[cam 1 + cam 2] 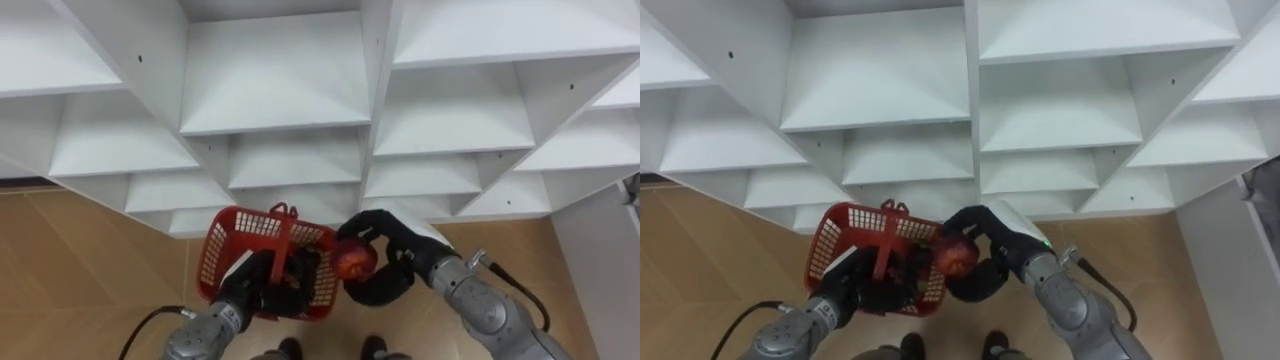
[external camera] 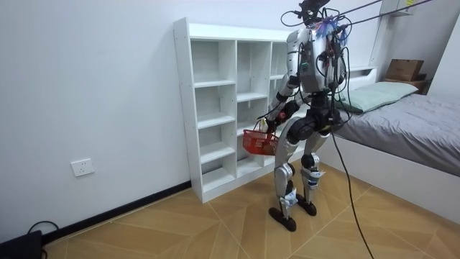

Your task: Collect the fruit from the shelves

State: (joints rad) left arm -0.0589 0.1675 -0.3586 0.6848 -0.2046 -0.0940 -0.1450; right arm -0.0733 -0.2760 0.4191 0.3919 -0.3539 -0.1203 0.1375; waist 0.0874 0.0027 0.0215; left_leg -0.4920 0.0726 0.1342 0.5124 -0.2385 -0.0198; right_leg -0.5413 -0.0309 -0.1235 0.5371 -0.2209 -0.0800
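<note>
A red plastic basket hangs in front of the white closet, with my left hand curled round its upright handle. My right hand is shut on a red apple, held at the basket's right rim. In the room view I stand bent slightly forward facing the closet, basket held at hip height. What lies inside the basket is hidden by the hand.
The closet shelves in front of me stand bare. Wooden floor lies below. A bed stands at the room view's right, close behind me. A white panel rises at my right.
</note>
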